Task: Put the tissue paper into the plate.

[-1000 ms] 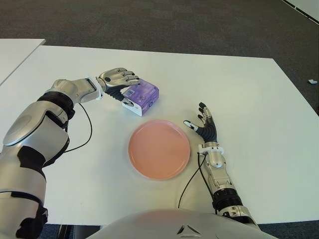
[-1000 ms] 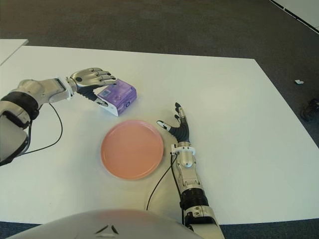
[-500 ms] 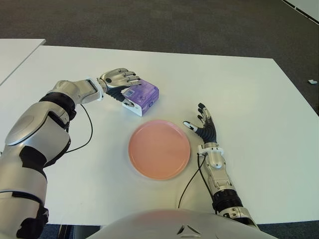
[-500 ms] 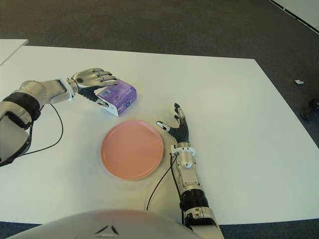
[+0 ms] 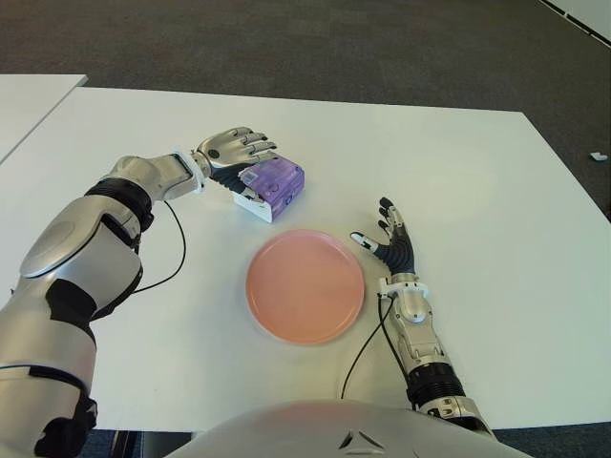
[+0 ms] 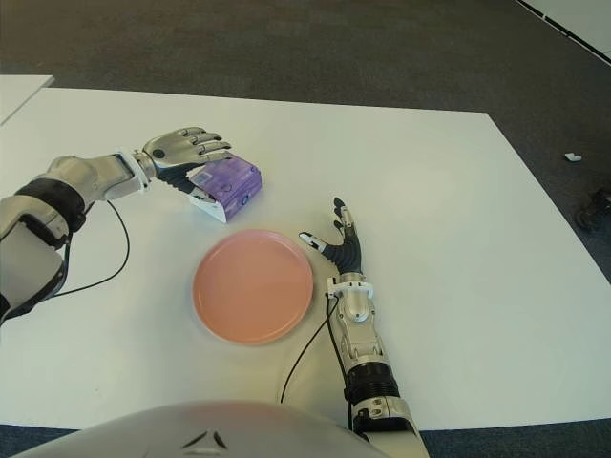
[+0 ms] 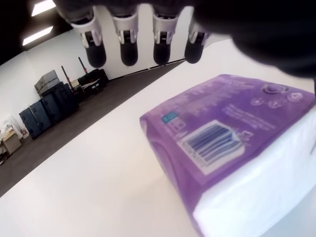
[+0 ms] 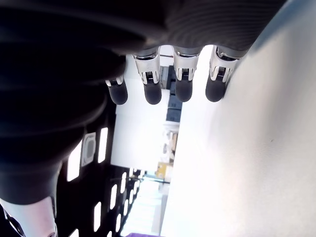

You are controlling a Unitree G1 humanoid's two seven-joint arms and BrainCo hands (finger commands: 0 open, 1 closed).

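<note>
**Left hand over the tissue pack, plate bare**

I have the left hand (image 5: 237,150) reaching across the white table (image 5: 458,172), poised at the near-left edge of the tissue paper pack (image 5: 271,187). From my left wrist camera the four fingers (image 7: 129,47) hang straight and spread above the purple wrapper, with open air between their tips and the pack; nothing is gripped there. In the head views the fingers arch over the top of the pack's left end, and I cannot tell whether the palm or thumb touches its side.

The tissue paper pack lies on the table, purple film on top with a barcode label and the white tissue showing at its lower end. It sits just beyond the pink plate (image 5: 305,285), up and to the left of the rim, close but apart from it. The plate holds nothing.

My right hand (image 5: 391,240) shows just to the right of the plate, near its rim, fingers extended and fanned, holding nothing; the right wrist camera shows the fingers (image 8: 183,84) straight, next to bare tabletop. Dark carpet (image 5: 286,38) lies beyond the table's far edge.
</note>
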